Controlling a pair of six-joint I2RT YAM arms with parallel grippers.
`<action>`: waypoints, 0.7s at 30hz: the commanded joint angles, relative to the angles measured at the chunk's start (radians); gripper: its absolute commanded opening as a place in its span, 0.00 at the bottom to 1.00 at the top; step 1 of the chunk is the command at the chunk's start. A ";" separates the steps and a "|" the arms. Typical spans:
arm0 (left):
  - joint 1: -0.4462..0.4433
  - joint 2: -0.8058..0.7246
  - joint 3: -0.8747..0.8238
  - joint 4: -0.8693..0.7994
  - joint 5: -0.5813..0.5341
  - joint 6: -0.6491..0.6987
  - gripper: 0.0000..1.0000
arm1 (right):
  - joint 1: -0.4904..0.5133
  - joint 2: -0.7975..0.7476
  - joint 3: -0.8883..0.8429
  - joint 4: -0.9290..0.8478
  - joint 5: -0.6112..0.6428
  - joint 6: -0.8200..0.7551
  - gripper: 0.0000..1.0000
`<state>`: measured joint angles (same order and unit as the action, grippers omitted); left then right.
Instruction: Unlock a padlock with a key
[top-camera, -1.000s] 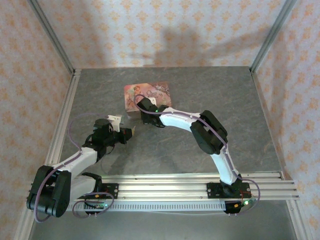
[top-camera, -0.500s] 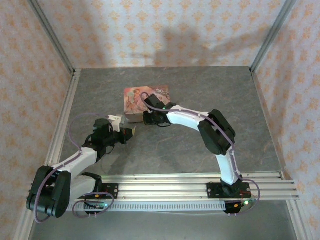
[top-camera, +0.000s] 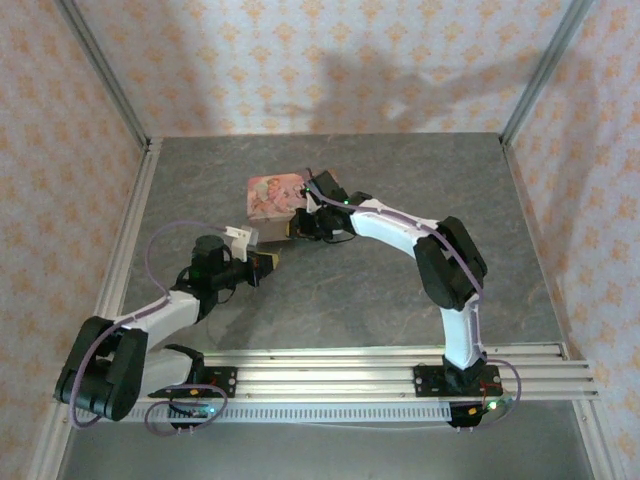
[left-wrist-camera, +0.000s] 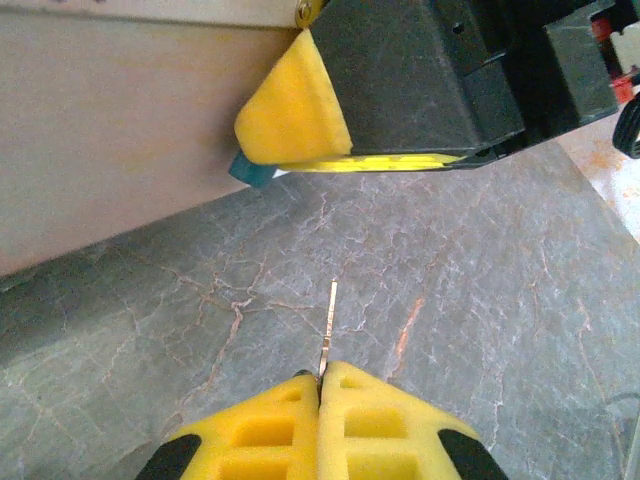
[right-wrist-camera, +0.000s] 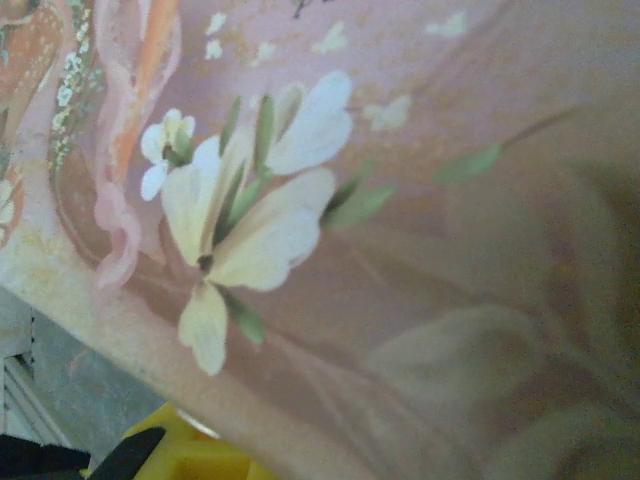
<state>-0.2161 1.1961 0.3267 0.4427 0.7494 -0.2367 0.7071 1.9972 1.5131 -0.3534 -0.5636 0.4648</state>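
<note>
Left tool (left-wrist-camera: 320, 380) is pinching the key (left-wrist-camera: 331, 310) blade-out to poke at the padlock (left-wrist-camera: 248, 170), which the right tool (left-wrist-camera: 296, 150) seems clamped on, steadying it.

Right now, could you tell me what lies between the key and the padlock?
Bare grey table, seen in the left wrist view. The key juts from the shut left gripper; the padlock, a blue corner, peeks beneath a yellow pad.

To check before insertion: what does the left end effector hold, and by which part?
The key, pinched by its hidden head end in the left end effector; the blade sticks out forward.
</note>
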 joint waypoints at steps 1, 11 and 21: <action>-0.006 0.028 0.040 0.082 0.031 0.036 0.00 | -0.002 -0.052 0.053 -0.028 -0.085 0.011 0.00; -0.005 0.110 0.030 0.184 0.071 0.042 0.00 | -0.024 -0.063 0.073 -0.056 -0.166 0.032 0.00; 0.003 0.062 0.031 0.148 0.083 0.060 0.00 | -0.038 -0.069 0.105 -0.096 -0.256 0.037 0.00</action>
<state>-0.2161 1.2793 0.3447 0.5659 0.8055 -0.2070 0.6720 1.9938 1.5661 -0.4492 -0.7471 0.4973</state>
